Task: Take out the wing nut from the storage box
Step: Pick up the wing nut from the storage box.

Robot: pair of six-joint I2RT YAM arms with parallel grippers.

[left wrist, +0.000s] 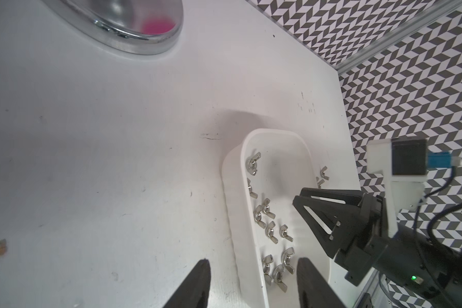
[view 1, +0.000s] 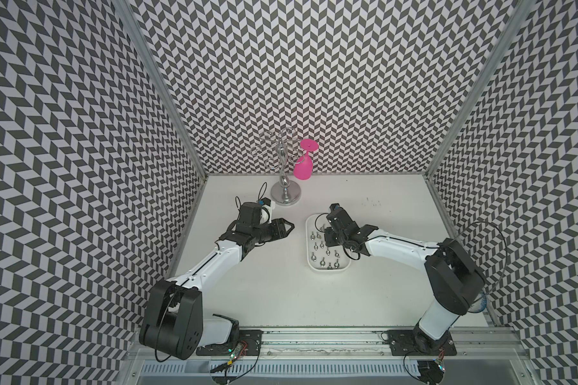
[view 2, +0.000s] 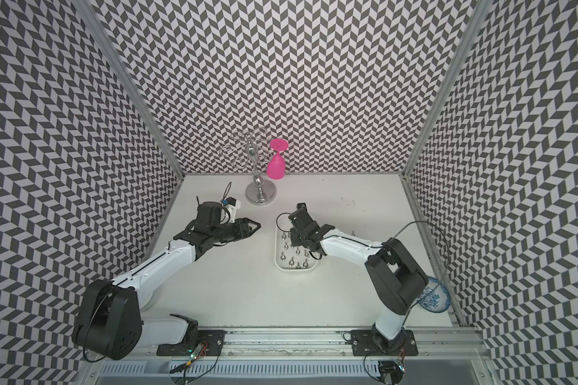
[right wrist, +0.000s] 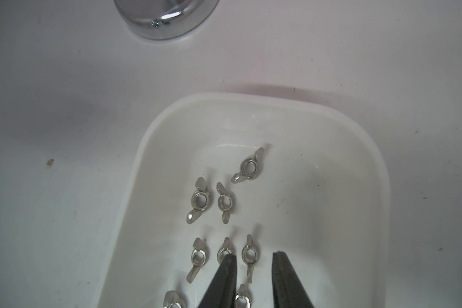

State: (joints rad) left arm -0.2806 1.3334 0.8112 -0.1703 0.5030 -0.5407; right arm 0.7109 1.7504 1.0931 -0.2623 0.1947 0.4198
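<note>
Wing nuts (right wrist: pixel 248 166) lie loose and flat on the floor of the storage box (view 1: pixel 308 245). The box sits near the middle of the surface (view 1: pixel 264 293), its long side running from 12 to 6 o'clock. Most nuts lie spread out with gaps between them, but a few sit close, so I need one with room on both sides.

My right arm (view 1: pixel 397 245) reaches in from 4 o'clock, and my right jaws hang low over the 12 o'clock half of the box, pointing down into it. They are parted by a narrow gap and clamp nothing. In the right wrist view one nut (right wrist: pixel 249 254) lies just at the inner edge of one fingertip (right wrist: pixel 228 269), and another lies between the two, nearer the wrist. I judge the narrow gap is deliberate: wide enough to straddle a single nut, too tight to catch its neighbours. Whether the tips touch the box floor I cannot tell.

My left jaws hover just outside the box at 9 o'clock, also parted and empty, tips aimed at the rim. I read that as readiness to steady the light box if it slides.

Two nuts (left wrist: pixel 322 174) rest on the surface just beyond the 3 o'clock rim, so part of the job looks done. The chrome stand (view 1: pixel 285 196) with its pink glass (view 1: pixel 303 168) is at 11 o'clock of the box, clear of my reach.
</note>
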